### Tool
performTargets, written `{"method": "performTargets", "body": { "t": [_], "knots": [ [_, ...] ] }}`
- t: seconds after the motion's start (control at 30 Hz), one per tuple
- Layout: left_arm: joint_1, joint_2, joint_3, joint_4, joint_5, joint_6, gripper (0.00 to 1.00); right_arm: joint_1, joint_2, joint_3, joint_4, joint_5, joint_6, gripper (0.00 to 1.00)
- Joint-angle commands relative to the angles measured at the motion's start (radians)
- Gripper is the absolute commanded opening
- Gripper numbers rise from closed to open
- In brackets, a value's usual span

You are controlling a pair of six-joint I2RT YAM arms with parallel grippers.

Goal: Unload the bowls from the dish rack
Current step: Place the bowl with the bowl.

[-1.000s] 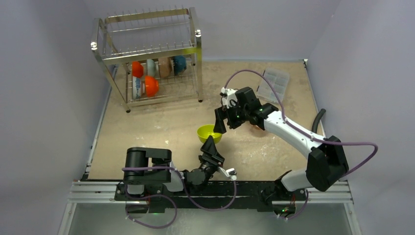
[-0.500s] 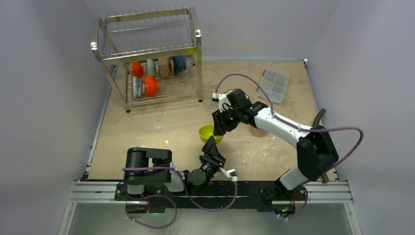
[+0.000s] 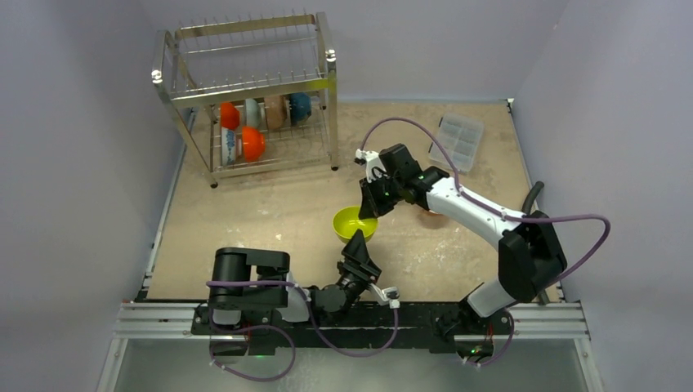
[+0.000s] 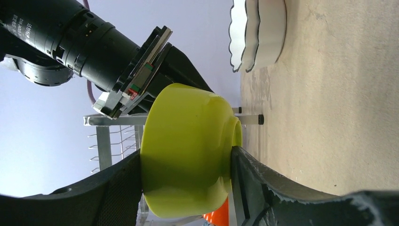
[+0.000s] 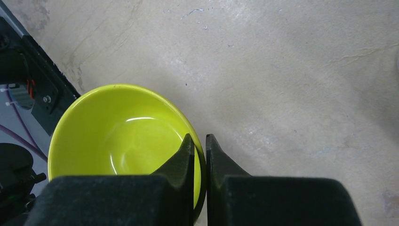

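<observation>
the yellow-green bowl point(image 3: 353, 222) hangs upright well above the table point(image 3: 270, 204), near the front middle and well apart from the rack point(image 3: 245, 90). the right gripper point(image 5: 200, 143) is pinched shut on its rim, one finger inside and one outside. the left gripper point(image 4: 186, 157) straddles it top to bottom, one finger at the rim and the other under the foot. both look to touch, so i judge it clamped on the bowl too, though how firmly i cannot tell.

just beyond, two white bowls point(image 4: 256, 33) stand nested on the table. more bowls wait on edge on the rack's lower tier, among them an orange bowl point(image 3: 253, 143) and a teal bowl point(image 3: 300, 106).

the step looks like a hand-over of one bowl between the arms, or a shared set-down, and the task seems only partly done. next, one gripper should let go only once the other bears the weight. the bowl then needs lowering flat to the table, with the finger under the foot slid out without tipping it. the thin rim pinch may slip.
</observation>
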State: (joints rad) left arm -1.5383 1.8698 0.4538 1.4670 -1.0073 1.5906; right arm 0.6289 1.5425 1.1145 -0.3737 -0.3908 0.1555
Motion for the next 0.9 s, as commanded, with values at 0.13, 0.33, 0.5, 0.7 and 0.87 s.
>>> {"method": "performTargets", "body": {
  "t": [0.13,0.33,0.5,0.7,0.87],
  "knots": [
    [0.015,-0.014,0.02,0.312,-0.071,-0.042,0.39,0.01,-0.12,0.022,-0.016,0.111,-0.002,0.0],
    [0.014,-0.042,0.015,0.311,-0.103,-0.082,0.6,0.008,-0.191,0.008,0.024,0.192,0.059,0.0],
    [0.014,-0.063,0.011,0.312,-0.144,-0.112,0.74,0.008,-0.24,-0.019,0.074,0.283,0.101,0.0],
    [0.013,-0.08,-0.007,0.308,-0.212,-0.176,0.81,0.006,-0.288,-0.037,0.114,0.383,0.14,0.0],
    [0.01,-0.142,-0.03,0.153,-0.251,-0.323,0.84,0.003,-0.318,-0.059,0.152,0.458,0.175,0.0]
  ]
}}
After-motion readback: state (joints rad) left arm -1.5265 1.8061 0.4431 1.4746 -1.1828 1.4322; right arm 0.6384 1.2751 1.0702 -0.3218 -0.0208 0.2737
